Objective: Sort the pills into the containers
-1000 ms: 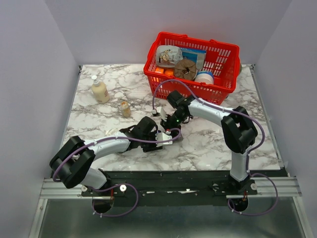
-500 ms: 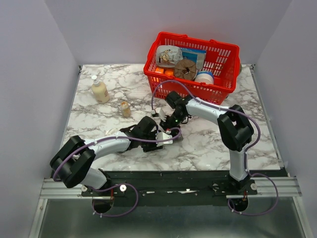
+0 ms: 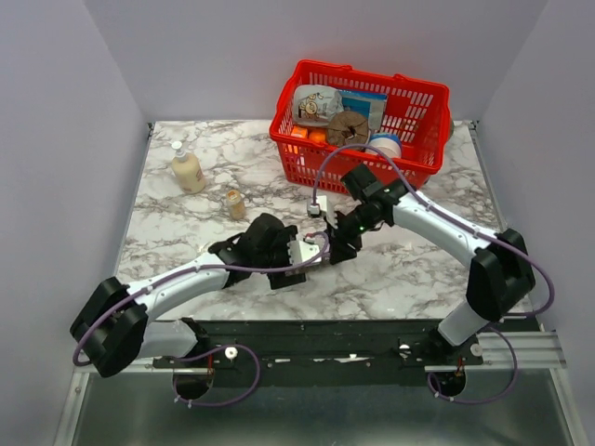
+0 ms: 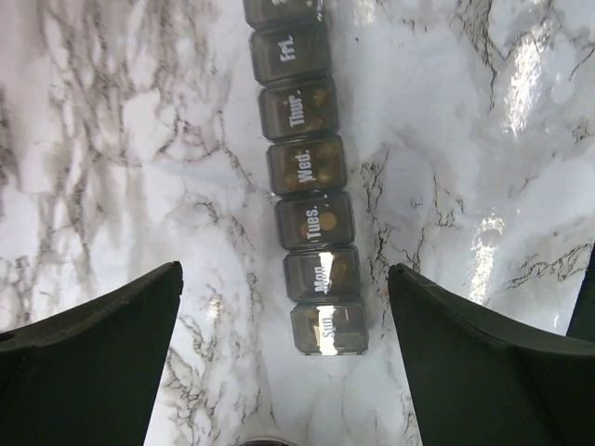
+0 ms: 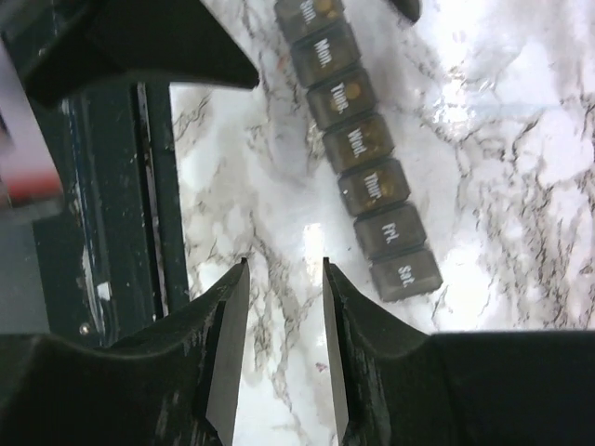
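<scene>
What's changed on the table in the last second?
The right arm swung its elbow out to the right, carrying the right gripper rightward. The left arm elbow dropped leftward. The left gripper stands wide open, the right gripper slightly open, both empty over the pill organiser. Basket, pump bottle and pill bottle stayed put.

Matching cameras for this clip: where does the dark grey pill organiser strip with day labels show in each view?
Left wrist: the dark grey day-labelled pill organiser strip runs from top centre down to lower centre, with the "Sun." end lowest.
Right wrist: it slants from top centre to mid right, with the "Sat." end lowest.
Top external: it cannot be made out.
Shared landmark: the white grey-veined marble tabletop, seen in all three views.
</scene>
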Tool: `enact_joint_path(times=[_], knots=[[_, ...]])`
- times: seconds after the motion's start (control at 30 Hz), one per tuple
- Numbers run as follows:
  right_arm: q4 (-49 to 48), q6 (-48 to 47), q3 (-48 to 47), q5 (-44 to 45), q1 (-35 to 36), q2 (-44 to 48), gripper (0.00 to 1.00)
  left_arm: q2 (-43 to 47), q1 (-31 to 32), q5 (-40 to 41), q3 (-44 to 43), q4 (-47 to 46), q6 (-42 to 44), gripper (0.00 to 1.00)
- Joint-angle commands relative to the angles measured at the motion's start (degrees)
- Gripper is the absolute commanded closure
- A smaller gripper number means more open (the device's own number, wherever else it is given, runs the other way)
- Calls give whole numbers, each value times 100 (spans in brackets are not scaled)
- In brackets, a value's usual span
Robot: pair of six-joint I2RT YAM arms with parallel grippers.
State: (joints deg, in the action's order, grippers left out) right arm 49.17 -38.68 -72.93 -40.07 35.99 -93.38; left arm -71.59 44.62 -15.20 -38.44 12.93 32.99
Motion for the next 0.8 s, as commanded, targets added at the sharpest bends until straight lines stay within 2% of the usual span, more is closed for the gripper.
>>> enact_joint_path(times=[0.0,0.1,0.17,0.2,0.3,0.47,0.63,0.67,0.77], knots=[[32,-219,419,149,-284,671,48,847,-15,-193,-50,166,-231,1],[5,-228,472,377,-635,1400,41,1646,-24,-273,-41,123,-538,1],[-126,-167,446,509,-847,2067,30,2242,-41,-151,-50,0,-845,1],[-196,-140,446,588,-987,2296,19,2429,-50,-115,-50,-149,-1021,1],[-670,35,472,1062,-1129,3254,1,3036,-129,200,-155,-421,-1715,1],[-916,1201,-283,1783,-1725,3678,0,3327,-339,1211,-813,-397,-3155,1],[-1392,2591,-810,2493,-2543,4091,0,3117,-419,2116,-1858,323,-3642,1],[-1488,3028,-863,2887,-2622,4117,0,3090,-428,2135,-1965,403,-3659,1],[-1638,3453,-995,3470,-2886,4205,0,3160,-428,2136,-2212,544,-3712,1]])
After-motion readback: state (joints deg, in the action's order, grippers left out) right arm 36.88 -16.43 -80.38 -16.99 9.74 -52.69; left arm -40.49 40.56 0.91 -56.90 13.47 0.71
